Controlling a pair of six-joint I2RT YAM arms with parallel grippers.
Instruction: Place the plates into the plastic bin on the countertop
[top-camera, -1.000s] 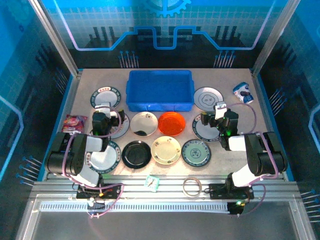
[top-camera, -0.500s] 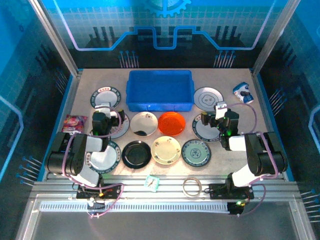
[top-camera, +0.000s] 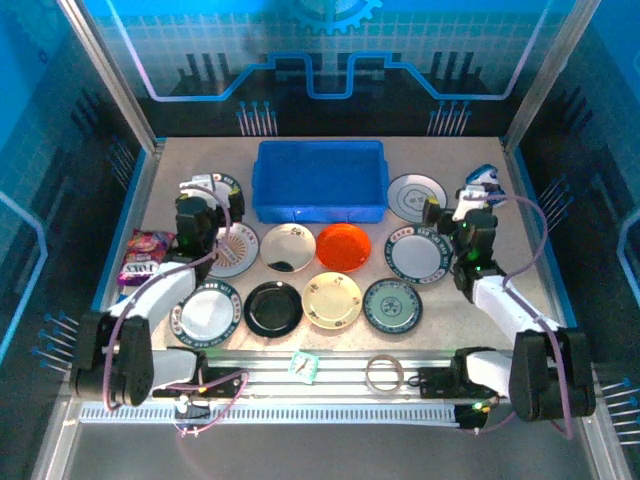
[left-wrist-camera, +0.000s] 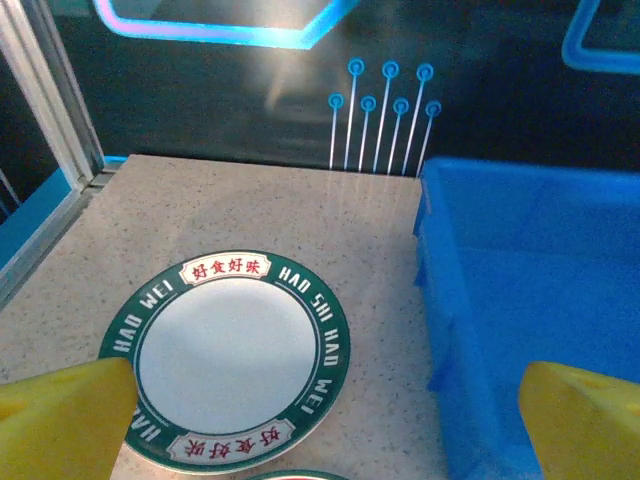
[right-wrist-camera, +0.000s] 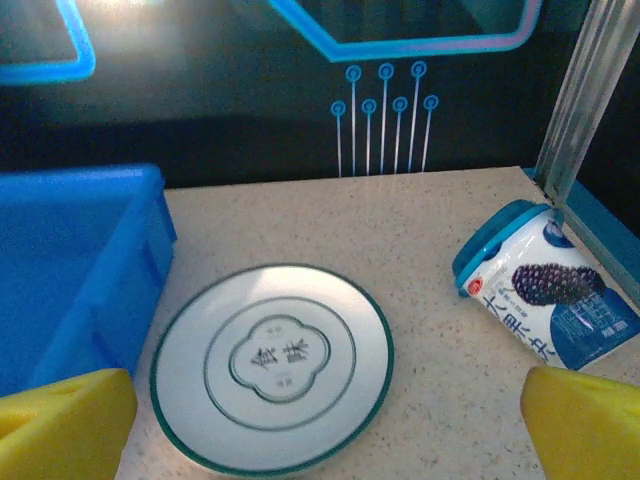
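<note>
The task is judged to be at its opening step. No plate is seen inside the bin (top-camera: 320, 146), which stands at the middle of the worktop's (top-camera: 440, 155) far edge. The plates are spread flat on the worktop, one at each side of the bin and the rest in two rows toward the near edge, the orange plate (top-camera: 343, 245) among them.

The left end effector (left-wrist-camera: 322, 410) is held wide open and empty over the green-rimmed plate (left-wrist-camera: 230, 355), which lies near the bin's left wall toward the far left corner. The right end effector (right-wrist-camera: 325, 400) is likewise spread open and empty over the white plate (right-wrist-camera: 272, 365), just beside the bin's right wall. A yogurt cup (right-wrist-camera: 545, 295) lies on its side near that plate, by the right edge.

An approach to a first pick is judged to be in hand for both arms. Since each plate lies flat, the next move calls for an end effector to be lowered at the rim, so that the lip is taken between the fingers (left-wrist-camera: 60, 425) before they are closed. The plate is then to be lifted over the bin's thick rim and set down inside. Care is needed that the cup is not knocked.
</note>
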